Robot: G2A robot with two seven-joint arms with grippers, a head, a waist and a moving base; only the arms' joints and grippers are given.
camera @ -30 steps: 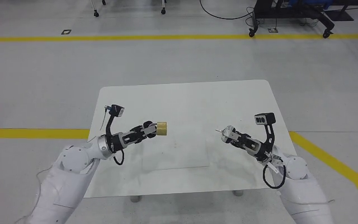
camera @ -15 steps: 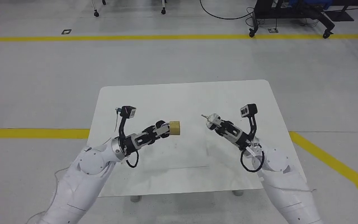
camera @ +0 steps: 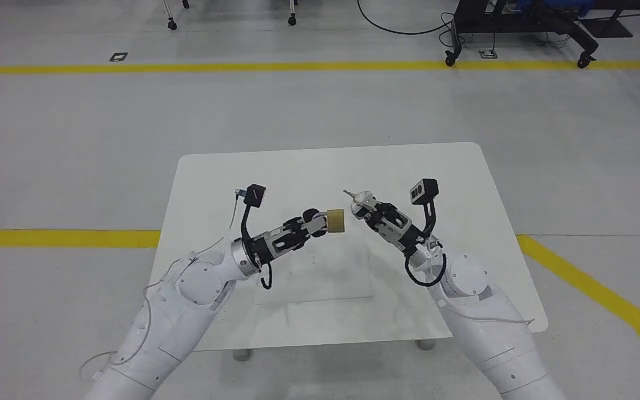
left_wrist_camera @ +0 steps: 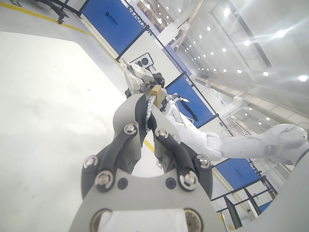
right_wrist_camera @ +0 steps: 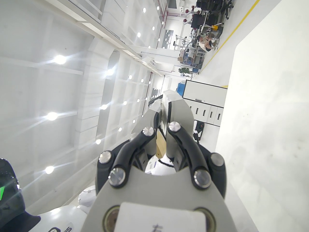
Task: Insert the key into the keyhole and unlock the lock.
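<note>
My left gripper [camera: 318,223], clamped on the lock [camera: 337,220], and my right gripper [camera: 364,206], pinching the key [camera: 350,194], have come close together at the frame's middle; now I can start aligning.

White rounded-corner table [camera: 300,180], standing on grey floor [camera: 300,110]

I see dark lettering on the blue panel [left_wrist_camera: 113,22], small dark lettering on the white panel [left_wrist_camera: 157,49] just beside it, and a printed mark on a wrist label [right_wrist_camera: 159,221]. I leave them unread.
</note>
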